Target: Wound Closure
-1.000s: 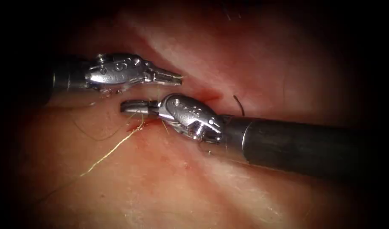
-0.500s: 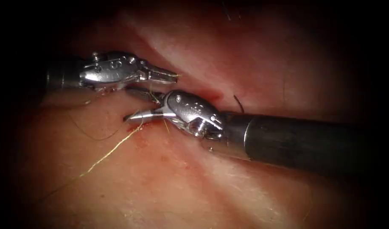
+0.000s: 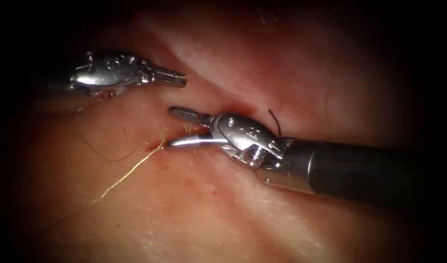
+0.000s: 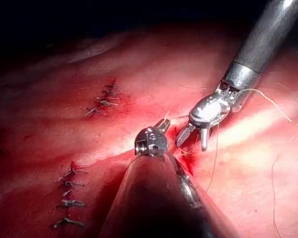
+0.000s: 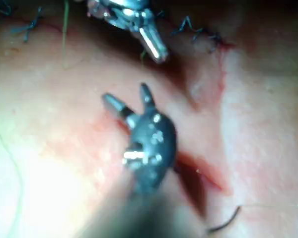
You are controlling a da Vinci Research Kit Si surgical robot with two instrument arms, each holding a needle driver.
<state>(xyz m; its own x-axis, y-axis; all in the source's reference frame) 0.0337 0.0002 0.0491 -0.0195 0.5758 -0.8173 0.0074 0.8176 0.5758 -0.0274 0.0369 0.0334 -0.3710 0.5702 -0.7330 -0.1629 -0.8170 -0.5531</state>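
The cut (image 3: 235, 110) in the tissue (image 3: 194, 204) is short and wet with red fluid. My right tool (image 3: 174, 128) comes in from the right and lies over it, jaws wide open with nothing between them. A pale yellow thread (image 3: 128, 173) leaves the cut's left end and trails across the tissue to the lower left. My left tool (image 3: 177, 78) hovers up and to the left of the cut, apart from the right tool. Its jaws are shut, and I cannot tell whether a strand is pinched there. The open right tool (image 4: 192, 141) faces the left tool (image 4: 162, 126). The right wrist view has the right tool (image 5: 128, 96) spread open below the left tool (image 5: 156, 49).
Part of a dark curved needle sticks up just right of the cut, beside the right tool's wrist. A thin dark strand (image 3: 106, 157) curves on the tissue left of the cut. Older stitched cuts (image 4: 103, 100) (image 4: 67, 198) lie farther off.
The right tool's jaws have gone from shut to wide open, and the tool has drawn back to the right. The left tool has moved left and a little up, away from the cut.
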